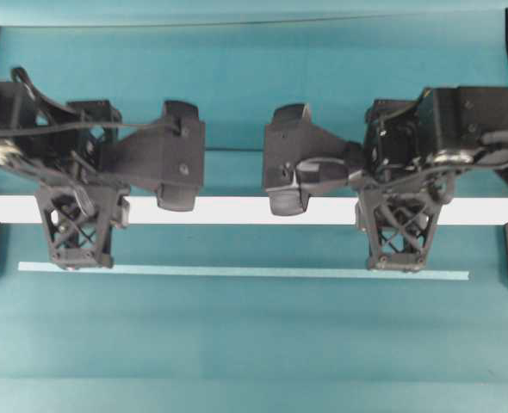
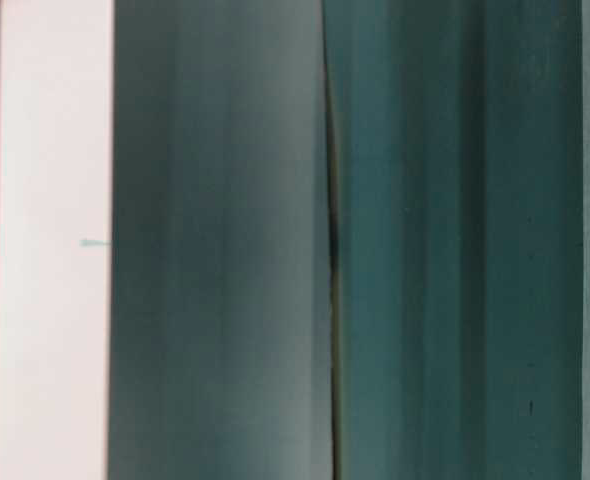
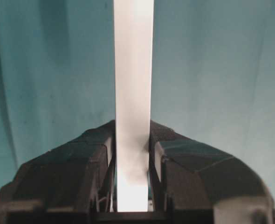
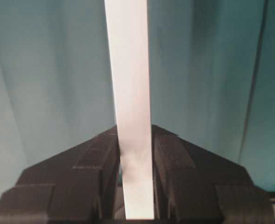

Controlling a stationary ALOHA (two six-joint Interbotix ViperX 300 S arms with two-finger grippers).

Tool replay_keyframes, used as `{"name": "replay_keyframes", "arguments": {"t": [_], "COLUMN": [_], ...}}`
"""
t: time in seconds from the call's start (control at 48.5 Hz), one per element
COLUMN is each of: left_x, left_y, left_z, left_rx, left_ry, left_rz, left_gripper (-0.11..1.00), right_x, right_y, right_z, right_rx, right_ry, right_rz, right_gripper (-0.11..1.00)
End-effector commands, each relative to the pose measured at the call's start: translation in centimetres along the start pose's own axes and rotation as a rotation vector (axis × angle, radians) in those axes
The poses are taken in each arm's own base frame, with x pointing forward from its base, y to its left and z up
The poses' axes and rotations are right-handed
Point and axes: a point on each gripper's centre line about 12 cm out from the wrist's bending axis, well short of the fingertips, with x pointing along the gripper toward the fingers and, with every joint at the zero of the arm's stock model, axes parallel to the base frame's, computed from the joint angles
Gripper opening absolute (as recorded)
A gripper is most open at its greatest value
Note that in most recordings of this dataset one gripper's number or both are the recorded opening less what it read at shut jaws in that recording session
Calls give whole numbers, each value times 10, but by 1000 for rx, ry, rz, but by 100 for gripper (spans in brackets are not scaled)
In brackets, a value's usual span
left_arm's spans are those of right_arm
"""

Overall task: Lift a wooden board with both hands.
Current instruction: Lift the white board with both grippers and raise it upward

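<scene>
The teal-covered bench [image 1: 254, 344] is spread beneath both arms. Across it the long, flat, white wooden board [image 1: 323, 211] is held, spanning from beyond the left hand [image 1: 75, 249] to beyond the right hand [image 1: 400, 254], with the stretch between the two hands unsupported. In front of both hands, nearer the bench's lower edge in the overhead view, a thinner pale teal strip [image 1: 237, 271] is seen lying apart from the board.

The board is judged stiff and light: no sag is seen between the grips. Its painted faces look smooth, so slipping is a risk if one side is raised faster.

In each wrist view the board [image 3: 133, 93] is seen running straight out between narrowed fingers [image 3: 100, 149], which are pressed against its long edges; the right hand [image 4: 135, 158] is clamped likewise. The hold points, well apart on either side of the middle, seem well chosen.
</scene>
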Motion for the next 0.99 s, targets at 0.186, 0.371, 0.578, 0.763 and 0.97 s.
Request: {"name": "replay_keyframes", "arguments": {"t": [0.186,0.371,0.578,0.763,0.97], "left_x": [-39,-56,-76,-91,-95], "left_y": [2,3,3,3,5], "left_z": [8,10,18,22,22], "left_rx": [-9,-13,-15,-26,-37], "left_ry": [-66,-51,-84,-127,-135], "left_rz": [3,5,4,2,2], "left_gripper": [18,18,18,18,18], "right_x": [-41,-60,-70,-80,-86], "right_y": [2,3,3,3,1], "right_z": [9,14,16,15,15], "right_rx": [31,36,36,38,43], "right_ry": [-92,-139,-161,-185,-203], "right_rz": [7,12,13,16,16], "right_gripper": [22,22,22,22,22]}}
